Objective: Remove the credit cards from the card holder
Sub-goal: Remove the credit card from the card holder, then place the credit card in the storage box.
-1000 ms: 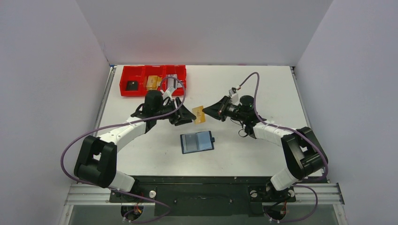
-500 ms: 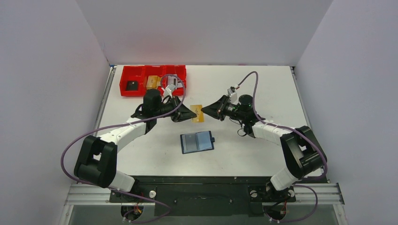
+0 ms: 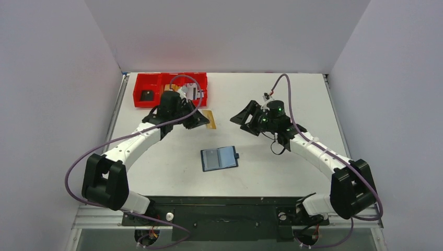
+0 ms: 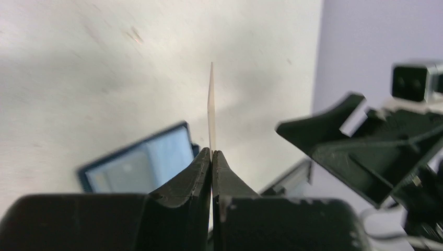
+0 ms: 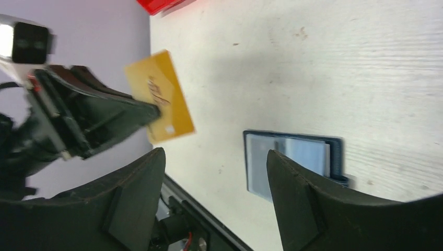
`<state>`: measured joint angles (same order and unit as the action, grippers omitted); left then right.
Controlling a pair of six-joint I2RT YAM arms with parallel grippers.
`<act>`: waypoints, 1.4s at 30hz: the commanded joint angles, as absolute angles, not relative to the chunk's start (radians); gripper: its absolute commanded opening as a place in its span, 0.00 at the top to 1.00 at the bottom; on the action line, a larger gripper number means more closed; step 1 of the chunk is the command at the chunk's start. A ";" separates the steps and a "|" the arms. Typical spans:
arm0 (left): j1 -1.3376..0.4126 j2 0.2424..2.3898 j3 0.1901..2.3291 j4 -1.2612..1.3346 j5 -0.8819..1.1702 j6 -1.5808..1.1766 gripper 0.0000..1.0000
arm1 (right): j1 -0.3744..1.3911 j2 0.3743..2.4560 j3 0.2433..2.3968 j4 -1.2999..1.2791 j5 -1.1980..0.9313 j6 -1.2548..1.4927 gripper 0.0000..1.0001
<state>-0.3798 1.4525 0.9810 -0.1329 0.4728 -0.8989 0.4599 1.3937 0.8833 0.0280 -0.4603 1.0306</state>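
**Card holder and both arms, seen from the near side of the bench.** The card holder (image 3: 219,158) lay open and flat on the bench (image 3: 271,172), blue-grey pockets up, with its short strap tab pointing right.

Beyond it and slightly to its left, the left end effector (image 3: 202,120) was closed tight on one edge of the tan-gold card (image 3: 210,120) and held it clear of the bench. In the left wrist view the card appeared edge-on, standing straight out from between the pressed fingertips.

Beyond the card holder to its right, the right end effector (image 3: 241,117) stood with its jaws wide apart and nothing between them. It faced the card from a short way off without touching it.

Farther beyond the card holder, at the bench's far left corner, sat the red tray (image 3: 140,83). A black item (image 3: 147,95) lay in its left compartment, and the left arm hid much of the other compartments. Whether any card sat in the card holder's pockets could not be told.
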 commanded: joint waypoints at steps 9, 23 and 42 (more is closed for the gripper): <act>-0.343 1.713 1.605 -0.594 -0.383 -0.475 1.00 | 0.462 1.257 0.914 -0.277 -0.208 0.837 0.33; -0.282 2.229 2.132 -0.651 -0.719 -0.128 1.00 | 0.463 1.176 0.870 -0.353 -0.181 0.820 0.33; -0.214 2.592 2.464 -0.700 -0.721 -0.008 0.79 | 0.487 1.174 0.907 -0.433 -0.145 0.812 0.32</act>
